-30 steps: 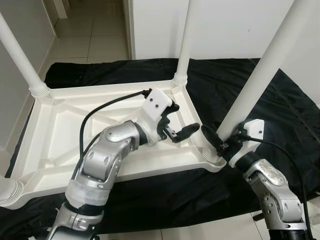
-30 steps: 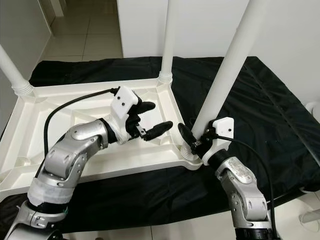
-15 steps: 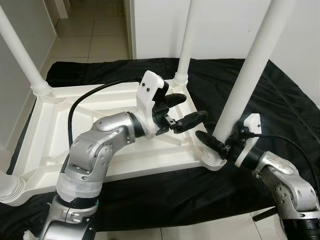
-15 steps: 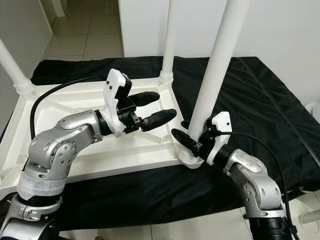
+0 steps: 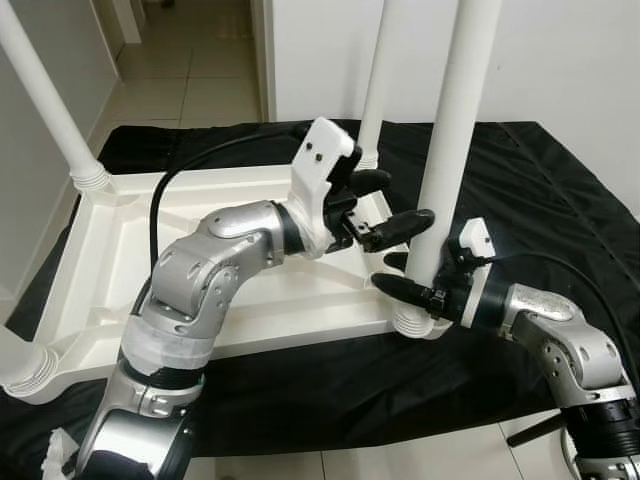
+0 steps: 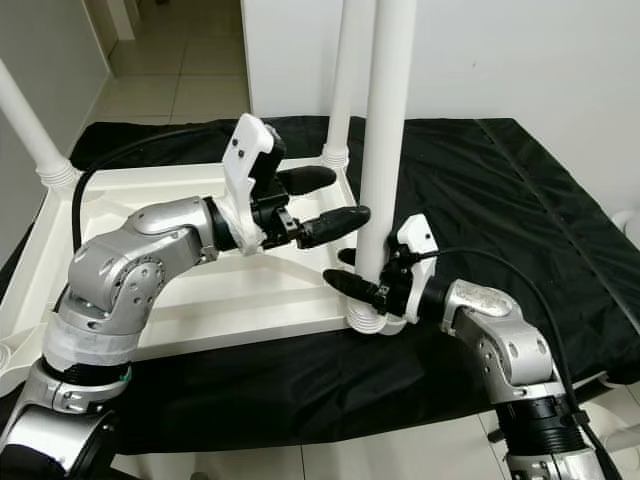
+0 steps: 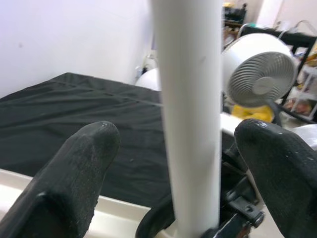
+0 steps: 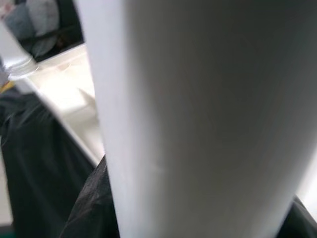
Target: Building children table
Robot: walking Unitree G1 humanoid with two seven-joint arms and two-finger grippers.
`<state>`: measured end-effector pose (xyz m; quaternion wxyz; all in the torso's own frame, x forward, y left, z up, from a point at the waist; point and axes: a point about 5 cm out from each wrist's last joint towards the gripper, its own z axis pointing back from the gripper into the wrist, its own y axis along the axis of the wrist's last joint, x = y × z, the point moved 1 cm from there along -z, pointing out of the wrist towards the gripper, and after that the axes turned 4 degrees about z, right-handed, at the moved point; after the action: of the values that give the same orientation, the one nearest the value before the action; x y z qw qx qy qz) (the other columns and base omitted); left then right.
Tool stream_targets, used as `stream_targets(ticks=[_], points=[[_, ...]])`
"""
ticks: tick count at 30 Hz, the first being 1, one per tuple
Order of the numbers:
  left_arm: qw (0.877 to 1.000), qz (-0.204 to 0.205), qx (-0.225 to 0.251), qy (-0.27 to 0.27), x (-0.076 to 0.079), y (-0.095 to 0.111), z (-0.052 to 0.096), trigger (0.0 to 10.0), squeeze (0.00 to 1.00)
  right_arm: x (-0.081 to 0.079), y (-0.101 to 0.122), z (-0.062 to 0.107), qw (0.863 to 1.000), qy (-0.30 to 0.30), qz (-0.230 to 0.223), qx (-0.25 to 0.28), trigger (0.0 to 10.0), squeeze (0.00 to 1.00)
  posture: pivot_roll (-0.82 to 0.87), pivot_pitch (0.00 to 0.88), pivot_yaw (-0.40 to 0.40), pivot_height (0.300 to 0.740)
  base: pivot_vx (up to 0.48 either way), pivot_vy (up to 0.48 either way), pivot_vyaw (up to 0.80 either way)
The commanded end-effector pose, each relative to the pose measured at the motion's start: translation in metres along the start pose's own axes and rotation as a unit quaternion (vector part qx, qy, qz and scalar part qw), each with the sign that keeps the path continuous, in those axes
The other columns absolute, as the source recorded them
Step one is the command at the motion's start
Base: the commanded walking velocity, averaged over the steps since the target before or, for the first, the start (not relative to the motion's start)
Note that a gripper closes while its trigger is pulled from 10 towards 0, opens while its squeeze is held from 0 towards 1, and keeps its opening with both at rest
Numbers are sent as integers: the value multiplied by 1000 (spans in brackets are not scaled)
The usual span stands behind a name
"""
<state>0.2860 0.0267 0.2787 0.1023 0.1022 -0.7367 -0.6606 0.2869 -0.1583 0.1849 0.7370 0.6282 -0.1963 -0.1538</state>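
The tabletop (image 5: 150,260) lies upside down on a black sheet (image 5: 560,190), so its white legs stand up from the corner sockets. The right gripper (image 5: 410,280) clasps the near-right leg (image 5: 455,130) just above its socket, swinging it upright. The left gripper (image 5: 385,205) comes in higher with fingers (image 7: 81,163) spread either side, not yet touching.

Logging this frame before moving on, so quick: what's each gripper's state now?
Left gripper: open, fingers either side of the near table leg, not touching it.
Right gripper: shut on that leg's base.
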Motion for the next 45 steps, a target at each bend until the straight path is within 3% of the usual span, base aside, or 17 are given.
stream_targets(ticks=[1, 16, 25, 27, 28, 30, 31, 32, 37, 45], points=[[990, -4, -9, -144, 22, 6, -2, 10000, 0, 1, 3, -2, 1000, 23, 6, -10, 10000, 0, -36, 0, -23, 740, 0, 0, 0], [981, -1, -9, -192, 29, 13, -8, 10000, 0, -13, -4, -14, 993, 113, 15, -33, 10000, 0, -27, 0, 11, 740, 0, 0, 0], [972, 54, 17, -230, 27, 27, -6, 10000, 0, -22, -9, -17, 986, 160, 16, -53, 10000, 0, -38, 0, 22, 740, 0, 0, 0], [967, 70, 21, -244, 27, 30, -3, 9608, 0, -22, -11, -16, 984, 167, 18, -59, 10000, 0, -38, 0, 22, 740, 0, 0, 0], [963, 78, 24, -256, 27, 31, 0, 7412, 0, -23, -12, -15, 983, 171, 18, -63, 10000, 0, -38, 0, 22, 740, 0, 0, 0], [963, 78, 24, -256, 27, 31, 0, 7412, 0, -23, -12, -15, 983, 171, 18, -63, 10000, 0, -38, 0, 22, 740, 0, 0, 0], [961, 86, 26, -263, 27, 32, 2, 2471, 0, -23, -12, -14, 983, 173, 19, -65, 10000, 0, -38, 0, 21, 740, 0, 0, 0], [956, 97, 25, -274, 28, 32, 6, 0, 0, -22, -12, -14, 982, 173, 21, -66, 10000, 0, -40, 0, 21, 740, 0, 0, 0], [951, 112, 22, -287, 29, 30, 10, 0, 0, -21, -13, -14, 982, 174, 20, -65, 10000, 0, -39, 0, 13, 740, 0, 0, 0], [953, 111, 26, -280, 27, 32, 10, 0, 0, -21, -13, -15, 983, 172, 19, -62, 10000, 0, -38, 0, 5, 740, 0, 0, 0]])
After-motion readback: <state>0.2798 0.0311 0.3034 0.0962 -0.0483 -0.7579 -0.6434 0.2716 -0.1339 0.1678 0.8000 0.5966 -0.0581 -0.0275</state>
